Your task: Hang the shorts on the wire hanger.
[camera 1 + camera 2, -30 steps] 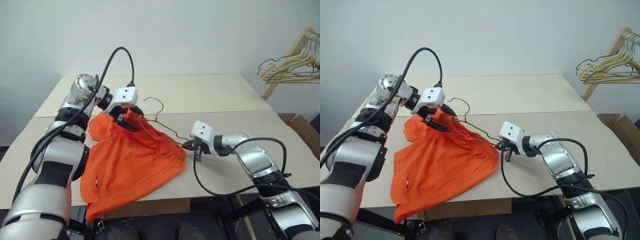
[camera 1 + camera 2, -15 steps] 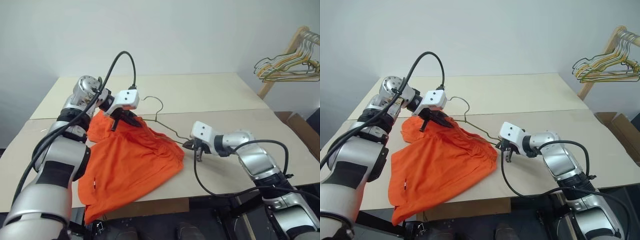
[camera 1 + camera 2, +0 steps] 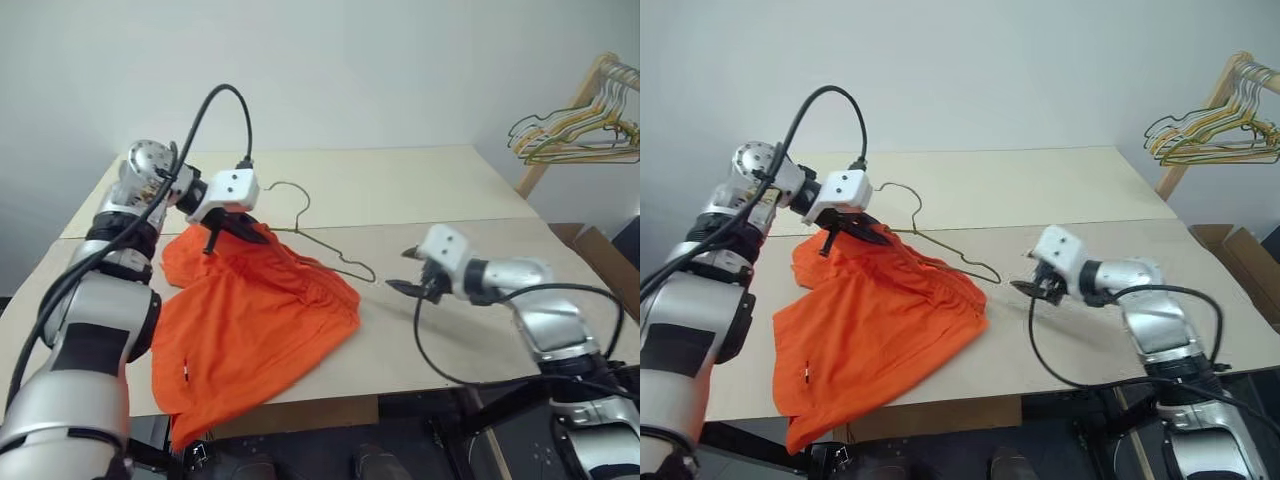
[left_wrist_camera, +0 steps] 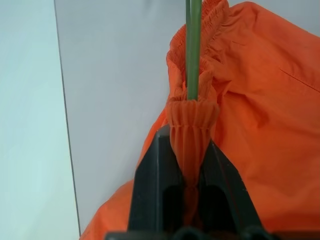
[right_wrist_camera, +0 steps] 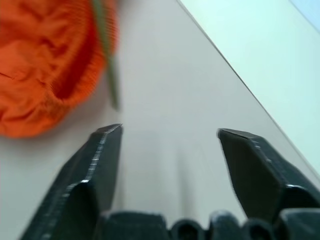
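The right hand (image 3: 412, 282) has just let go: a second ago it was pinched shut at the hanger's (image 3: 318, 240) near corner, and now its fingers stand wide apart with nothing between them, drawn back to the right and lifted off the bench (image 3: 420, 190), near the wire's end but no longer touching it. The left hand (image 4: 184, 165) has gone the other way, from partly open to clamped tight on a bunched fold of the waistband, with the green wire running straight up out of that fold in its wrist view (whether the wire itself is caught between the fingers I cannot tell). The shorts (image 3: 250, 320) lie spread on the bench's near left part, one leg drooping over the front edge, waistband along the hanger's arm; the hook points toward the far side. I judge the hold has passed to the left hand, so the garment seems threaded on one arm of the hanger but not yet hung, and the freed right hand is available to regrip
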